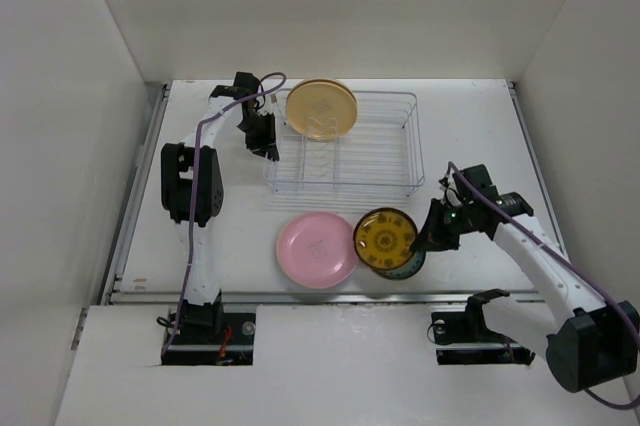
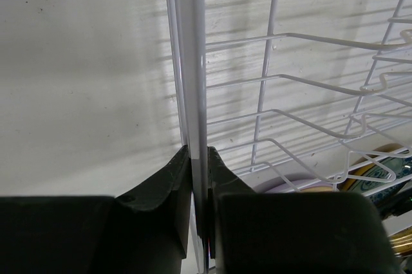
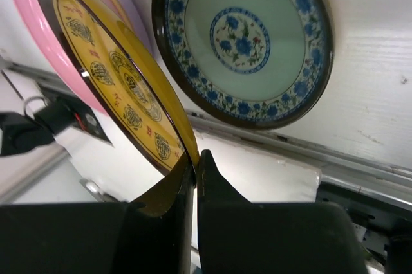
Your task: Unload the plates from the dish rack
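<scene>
The silver wire dish rack stands at the back centre. A tan-orange plate lies in its far-left corner. My left gripper is shut on the rack's left rim wire, with the wire pinched between the jaws. A pink plate lies flat in front of the rack. My right gripper is shut on the rim of the dark-yellow patterned plate and holds it tilted over a blue-and-white plate. A lavender rim shows by the pink plate.
The blue-and-white plate lies near the table's front edge, right of the pink plate. White walls enclose the table on the left, right and back. A metal strip runs along the front edge.
</scene>
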Controlling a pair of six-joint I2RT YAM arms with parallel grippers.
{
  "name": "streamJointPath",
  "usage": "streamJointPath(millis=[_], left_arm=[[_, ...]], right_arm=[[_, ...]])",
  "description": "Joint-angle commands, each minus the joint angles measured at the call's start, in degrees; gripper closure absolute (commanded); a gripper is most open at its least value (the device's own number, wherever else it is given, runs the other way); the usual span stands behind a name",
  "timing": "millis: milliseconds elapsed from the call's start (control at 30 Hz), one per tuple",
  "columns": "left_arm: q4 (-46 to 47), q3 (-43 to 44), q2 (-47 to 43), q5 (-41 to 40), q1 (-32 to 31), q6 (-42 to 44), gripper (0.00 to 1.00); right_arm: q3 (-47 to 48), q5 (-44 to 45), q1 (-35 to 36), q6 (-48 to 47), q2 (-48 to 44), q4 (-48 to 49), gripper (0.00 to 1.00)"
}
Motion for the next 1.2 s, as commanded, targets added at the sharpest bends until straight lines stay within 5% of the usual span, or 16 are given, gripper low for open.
streamJointPath(millis=[0, 233, 333, 400, 533, 900, 1033, 1167], left_arm=[[-1.6, -1.1, -3.5, 0.6, 1.0, -2.0, 1.0], [-1.6, -1.1, -3.5, 0.6, 1.0, -2.0, 1.0], [-2.1, -0.6, -3.5, 0.6, 1.0, -1.5, 1.0], [-2.1, -0.5, -3.5, 1.1, 1.0, -1.5, 1.0], [-2.1, -0.5, -2.9, 1.1, 1.0, -1.5, 1.0], [-2.1, 1.1, -1.9, 1.6, 1.0, -0.4, 1.0], [-3.2, 1.7, -1.9, 1.6, 1.0, 0.7, 1.0], [-3.8, 2.2, -1.4, 0.9, -0.1, 1.4, 1.0]], right_arm=[[-1.7, 0.9, -1.5, 3.8, -0.8, 3.0, 1.0], [-3.8, 8.8, -3.3, 5.9, 1.3, 3.5, 0.94], [-3.8, 7.9, -3.3, 5.9, 3.2, 5.9, 0.49], [-4.3, 7.3, -3.3, 4.4, 5.7, 6.6, 0.31], [-0.5, 9.0, -3.3, 3.7, 6.9, 4.8, 0.26], [26.6, 34.1, 3.4, 0.1, 12.8, -7.4, 0.23], [42.5, 34.9, 9.4, -10.9, 23.2, 1.8, 0.23], [64.7, 35.9, 12.5, -22.8, 46.0, 7.2, 0.26]])
